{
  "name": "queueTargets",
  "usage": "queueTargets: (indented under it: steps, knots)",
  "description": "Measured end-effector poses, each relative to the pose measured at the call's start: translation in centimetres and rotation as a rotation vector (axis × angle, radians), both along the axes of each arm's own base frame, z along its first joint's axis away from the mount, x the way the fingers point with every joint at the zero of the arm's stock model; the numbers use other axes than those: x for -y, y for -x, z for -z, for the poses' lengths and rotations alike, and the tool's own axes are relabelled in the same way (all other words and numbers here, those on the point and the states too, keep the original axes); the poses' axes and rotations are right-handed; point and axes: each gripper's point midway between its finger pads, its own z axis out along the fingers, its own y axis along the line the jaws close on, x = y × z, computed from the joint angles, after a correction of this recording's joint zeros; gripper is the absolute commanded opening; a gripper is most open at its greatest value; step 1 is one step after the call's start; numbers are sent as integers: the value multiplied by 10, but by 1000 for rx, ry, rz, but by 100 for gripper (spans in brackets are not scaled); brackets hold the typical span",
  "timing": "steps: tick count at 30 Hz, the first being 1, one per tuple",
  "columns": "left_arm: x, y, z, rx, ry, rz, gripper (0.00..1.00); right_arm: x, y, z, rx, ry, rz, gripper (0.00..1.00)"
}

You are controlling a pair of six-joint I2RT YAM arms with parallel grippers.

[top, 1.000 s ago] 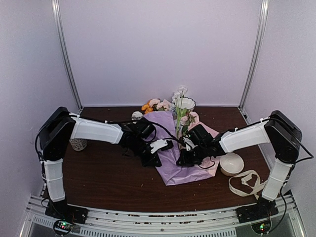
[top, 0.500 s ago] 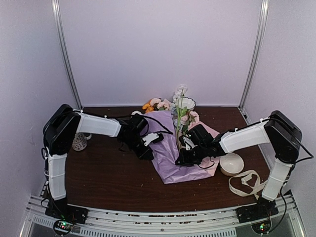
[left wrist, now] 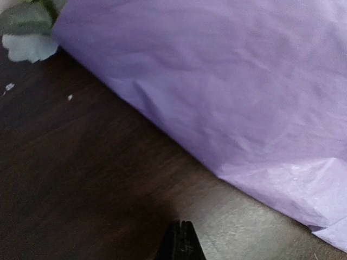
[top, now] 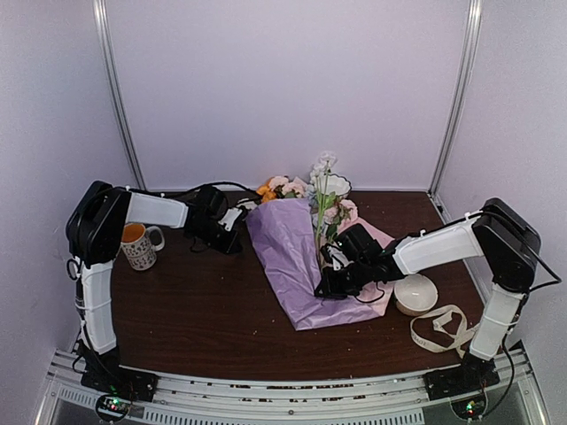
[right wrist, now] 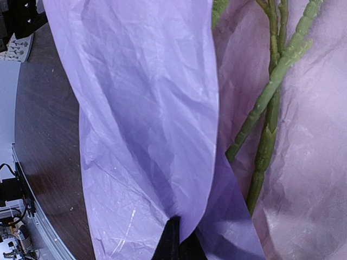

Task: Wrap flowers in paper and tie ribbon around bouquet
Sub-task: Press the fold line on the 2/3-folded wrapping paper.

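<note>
Tabletop (top: 204, 310) dark brown, walls (top: 283, 88) lilac, right claw (right wrist: 174, 242) pinching paper (top: 288, 252), left claw (left wrist: 179, 242) closed.

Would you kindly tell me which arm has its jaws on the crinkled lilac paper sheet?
The right gripper, jaws pinching the crinkled lilac paper sheet beside the green stems; the left gripper hangs shut over the dark wooden table.

Soft even light; the paper (left wrist: 217, 81) blurs up close (faint sheen)

Left arm bends at the elbow, forearm reaching right toward the far side, gripper (top: 229, 237) closed. Right arm stretches left toward centre, gripper (top: 326, 285) closed and low.
</note>
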Motion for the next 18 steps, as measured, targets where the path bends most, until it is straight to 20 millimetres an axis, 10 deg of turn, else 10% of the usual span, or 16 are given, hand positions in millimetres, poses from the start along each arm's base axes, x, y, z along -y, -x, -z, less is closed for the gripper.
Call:
queueTargets:
  steps: [11, 18]
  knots:
    - [119, 88, -42, 131, 95, 505, 0, 0, 0, 3, -4, 1, -2, 0]
    - [101, 69, -2, 66, 15, 490, 0, -1, 0, 2, -1, -3, -2, 0]
